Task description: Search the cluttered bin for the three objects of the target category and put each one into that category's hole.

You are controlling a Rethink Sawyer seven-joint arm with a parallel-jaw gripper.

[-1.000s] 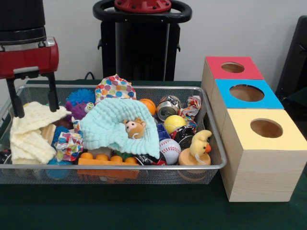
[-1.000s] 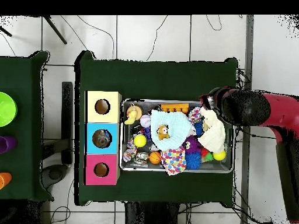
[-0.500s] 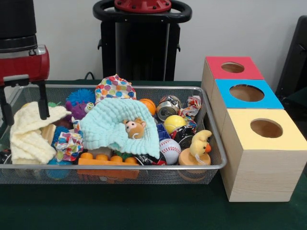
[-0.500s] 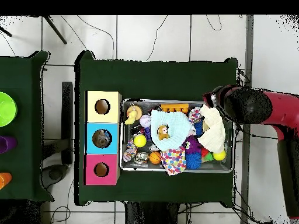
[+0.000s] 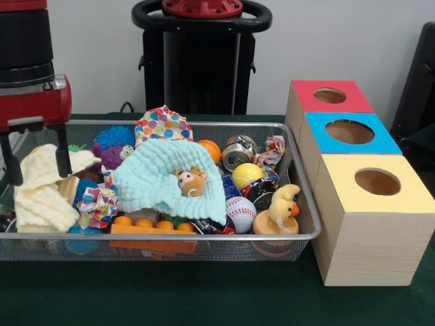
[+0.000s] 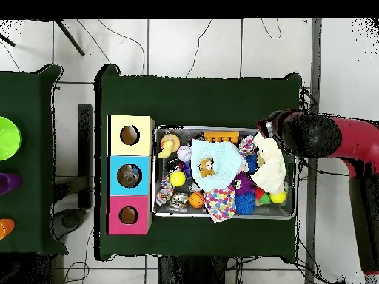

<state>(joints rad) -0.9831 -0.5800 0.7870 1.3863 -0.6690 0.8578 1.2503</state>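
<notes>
My gripper [image 5: 39, 178] stands open at the left end of the wire bin [image 5: 170, 236], its two black fingers [image 5: 65, 159] straddling the top fold of a cream cloth [image 5: 41, 200]. In the overhead view the gripper [image 6: 268, 142] is over the bin's right end, above the same cream cloth [image 6: 272, 168]. A mint cloth [image 5: 160, 180] with a small bear toy [image 5: 189, 181] lies mid-bin, and a polka-dot cloth [image 5: 162, 125] is behind it. Red [image 5: 306, 95], blue [image 5: 319, 139] and yellow [image 5: 367, 224] boxes with round holes stand to the right.
Also in the bin are an orange ball [image 5: 211, 150], a yellow ball [image 5: 247, 174], a baseball [image 5: 240, 212], crushed cans [image 5: 238, 153], a yellow duck [image 5: 282, 204], a purple spiky toy [image 5: 112, 146] and an orange block [image 5: 153, 227]. The blue box's hole holds something [image 6: 130, 176].
The gripper has shifted left along the bin and come down, so its fingers now sit lower around the cream cloth's top. The other objects have not moved.
</notes>
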